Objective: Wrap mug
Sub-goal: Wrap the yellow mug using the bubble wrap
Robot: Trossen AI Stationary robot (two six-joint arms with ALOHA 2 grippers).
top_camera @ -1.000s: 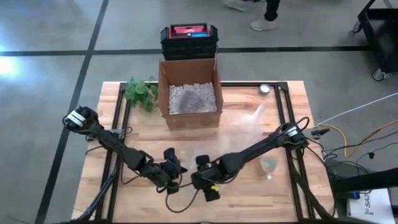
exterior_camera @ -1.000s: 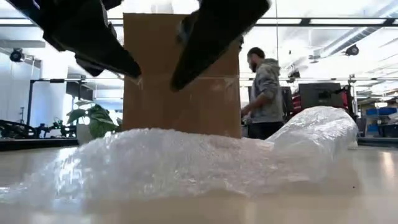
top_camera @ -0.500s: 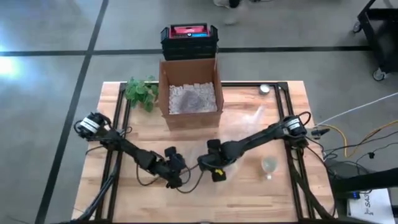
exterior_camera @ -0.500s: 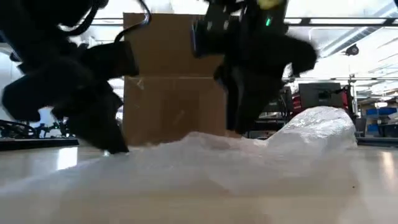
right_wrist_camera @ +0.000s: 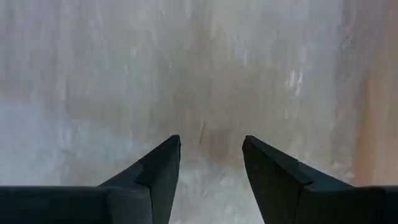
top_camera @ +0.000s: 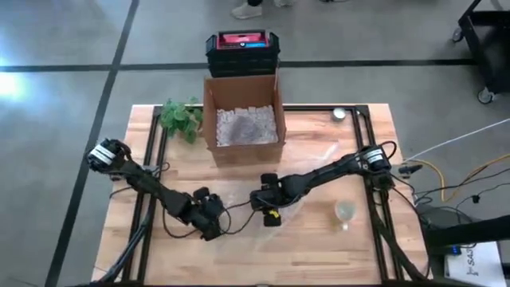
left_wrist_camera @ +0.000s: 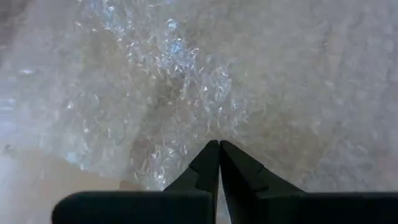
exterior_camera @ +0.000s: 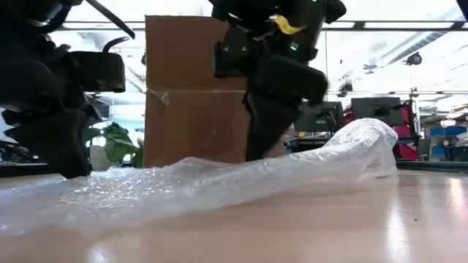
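Low view shows crinkly clear bubble wrap (exterior_camera: 219, 186) spread flat on pale wooden surface (top_camera: 335, 255), nothing rolled yet. Left gripper (left_wrist_camera: 219, 155) pinched on wrap's edge; right gripper (right_wrist_camera: 210, 152) spread wide above it. Glassy mug (top_camera: 344, 212) apart, unwrapped. Beyond, matte cardboard box (top_camera: 242, 119), leafy plant (top_camera: 180, 118).

We are finding no readable text, label, brand or number in any view; the red-topped black case (top_camera: 242, 46) behind the cardboard box (top_camera: 243, 119) is showing only blurred colour patches.
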